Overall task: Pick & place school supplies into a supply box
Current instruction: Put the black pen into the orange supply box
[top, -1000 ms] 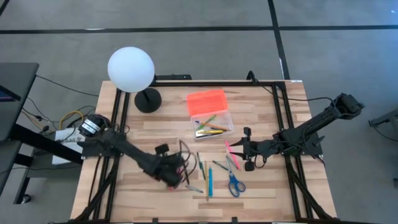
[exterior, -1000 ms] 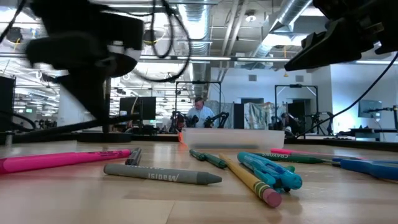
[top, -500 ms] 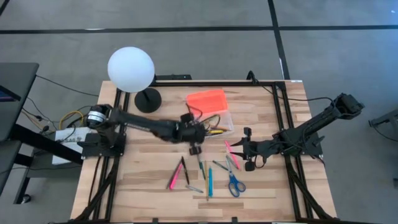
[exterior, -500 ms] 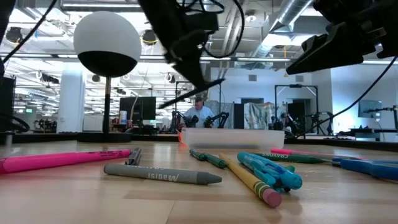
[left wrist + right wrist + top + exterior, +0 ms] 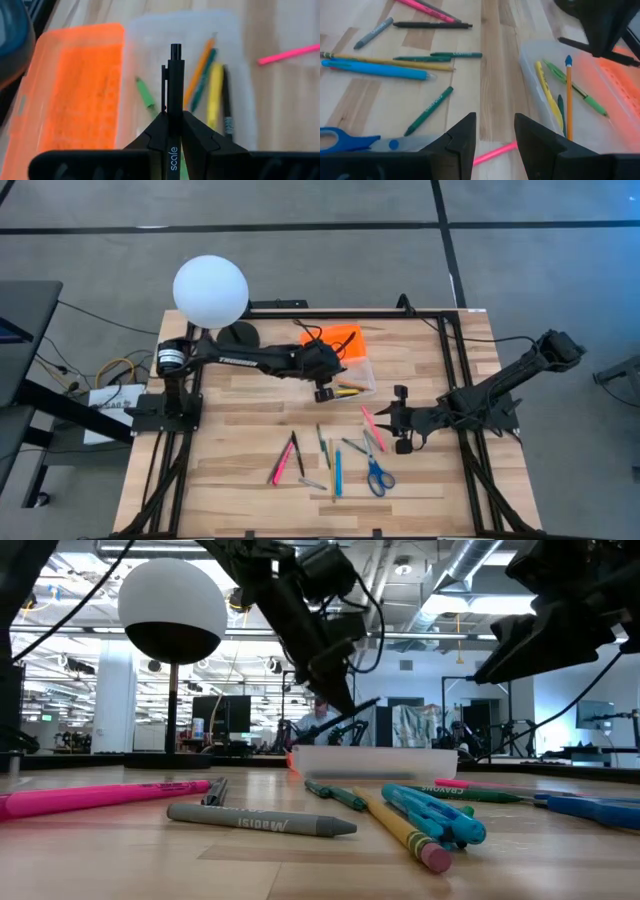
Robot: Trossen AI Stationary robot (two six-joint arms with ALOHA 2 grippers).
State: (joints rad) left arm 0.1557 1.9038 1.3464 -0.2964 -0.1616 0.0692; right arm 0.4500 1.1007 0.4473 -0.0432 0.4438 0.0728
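left gripper (image 5: 170, 131) pinching black pen (image 5: 172, 85), hovering over supply box (image 5: 343, 375) | right gripper (image 5: 495, 131) spread, idle beside it | box: few pencils in | about a dozen supplies (image 5: 333, 460) left on table

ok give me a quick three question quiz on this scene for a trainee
1. True or false: the left gripper is shut on a black pen.
2. What lies straight beneath that pen? A) the clear plastic supply box with its orange lid open B) the blue-handled scissors C) the white globe lamp
3. Fill in: the right gripper hovers open and holds ____.

Key:
1. True; the pen stands out between its fingers.
2. A; pencils and a green marker already lie inside.
3. Nothing; its fingers are apart with only the table and a pink highlighter below them.
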